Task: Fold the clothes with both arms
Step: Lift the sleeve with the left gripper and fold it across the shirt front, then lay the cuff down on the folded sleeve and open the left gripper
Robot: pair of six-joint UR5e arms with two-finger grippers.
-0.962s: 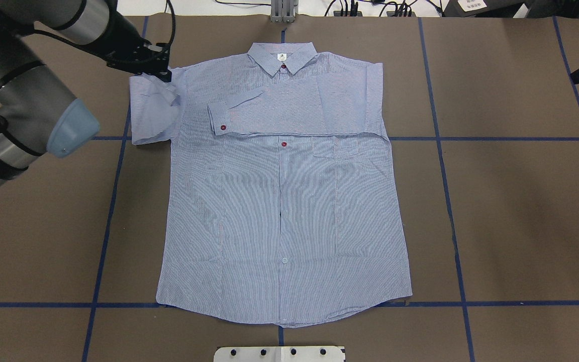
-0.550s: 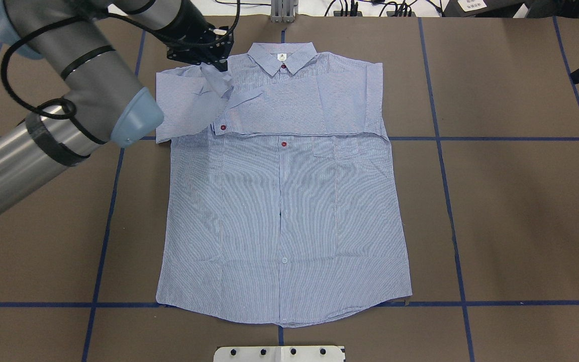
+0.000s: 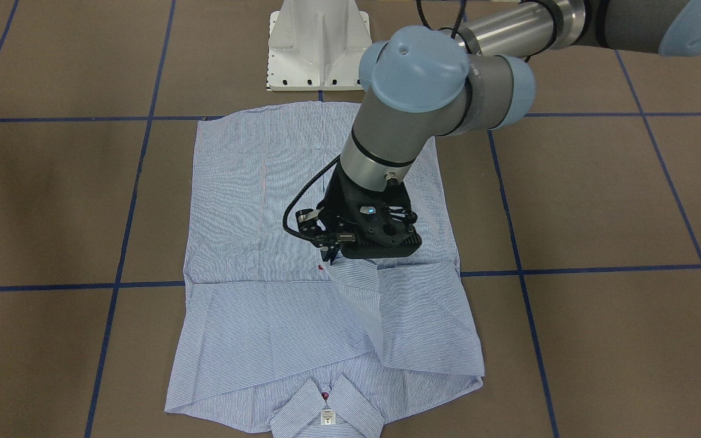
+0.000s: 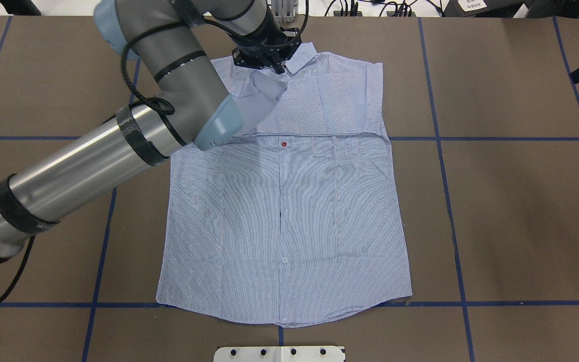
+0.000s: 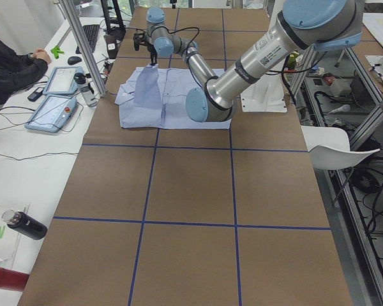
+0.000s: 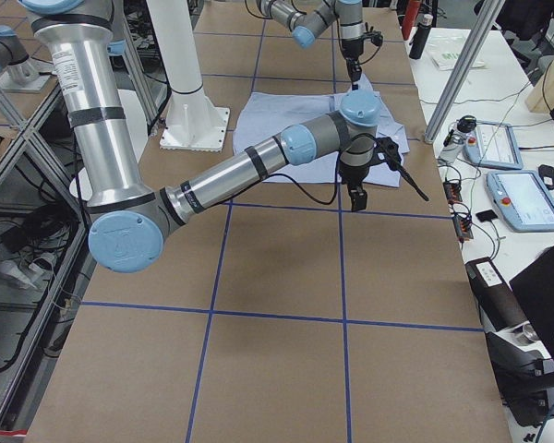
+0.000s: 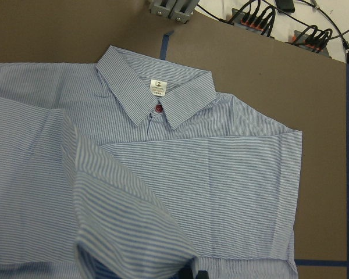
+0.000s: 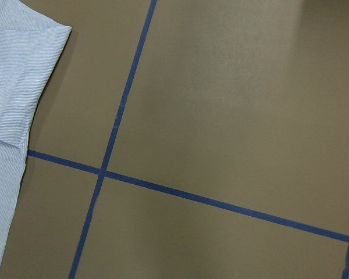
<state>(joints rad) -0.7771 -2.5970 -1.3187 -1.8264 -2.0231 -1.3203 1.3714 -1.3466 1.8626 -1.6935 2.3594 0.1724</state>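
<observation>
The light blue striped shirt [image 4: 284,211] lies flat, buttons up, its collar [image 7: 157,96] with white label at the table's far side. One sleeve is folded across the chest [image 4: 340,100]. My left gripper [image 4: 269,64] is shut on the other sleeve [image 4: 259,100] and holds it lifted over the chest, just beside the collar. The front view shows the gripper [image 3: 333,258] with the sleeve [image 3: 362,304] hanging from it. My right gripper [image 6: 355,196] hangs above bare table off the shirt's right side. I cannot tell whether it is open. Its wrist view shows only the shirt's edge [image 8: 11,87].
The brown table surface [image 4: 510,211] carries a grid of blue tape lines. The white pedestal base [image 3: 317,48] stands at the near edge. Cables and a grey bracket [image 4: 282,10] sit at the far edge. An operator [image 5: 6,64] sits beside tablets past the far edge.
My left gripper has carried the sleeve from the shirt's left side rightward, across the chest to beside the collar. My left arm now covers the folded sleeve's cuff. The right arm has not moved.
</observation>
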